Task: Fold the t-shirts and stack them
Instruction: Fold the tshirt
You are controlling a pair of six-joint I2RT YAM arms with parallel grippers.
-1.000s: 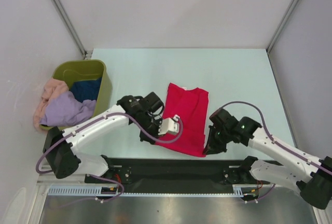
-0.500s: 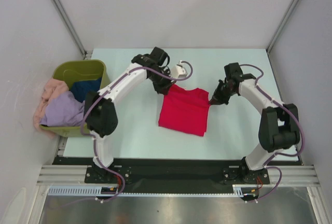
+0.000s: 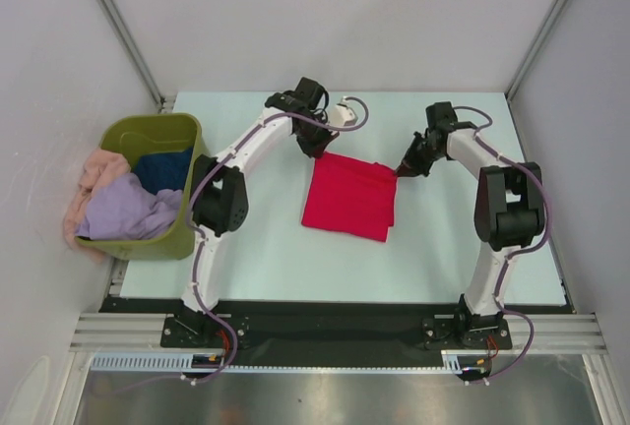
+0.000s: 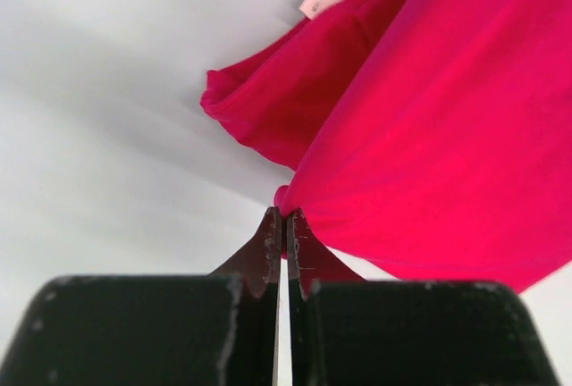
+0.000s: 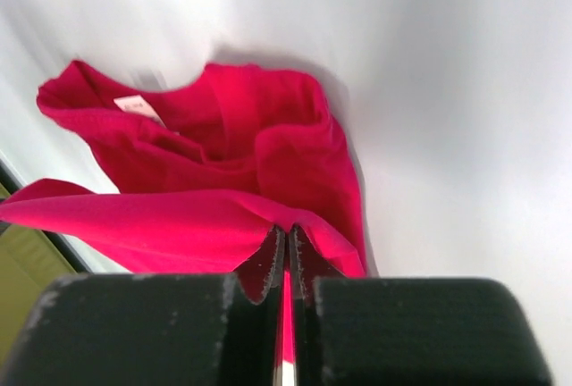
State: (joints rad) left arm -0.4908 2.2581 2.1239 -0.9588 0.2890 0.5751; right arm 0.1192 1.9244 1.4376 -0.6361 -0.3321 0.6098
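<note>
Two pinches, as I see it: the left end effector (image 4: 284,216) and right end effector (image 5: 286,230) each clamp a far corner of the red t-shirt (image 3: 346,197), lying doubled over on the tabletop (image 3: 266,258).

A plain bright red t-shirt (image 3: 349,197), a lavender t-shirt (image 3: 123,211), a dark blue t-shirt (image 3: 162,169) and an olive-green tub (image 3: 148,133) are shown.
</note>
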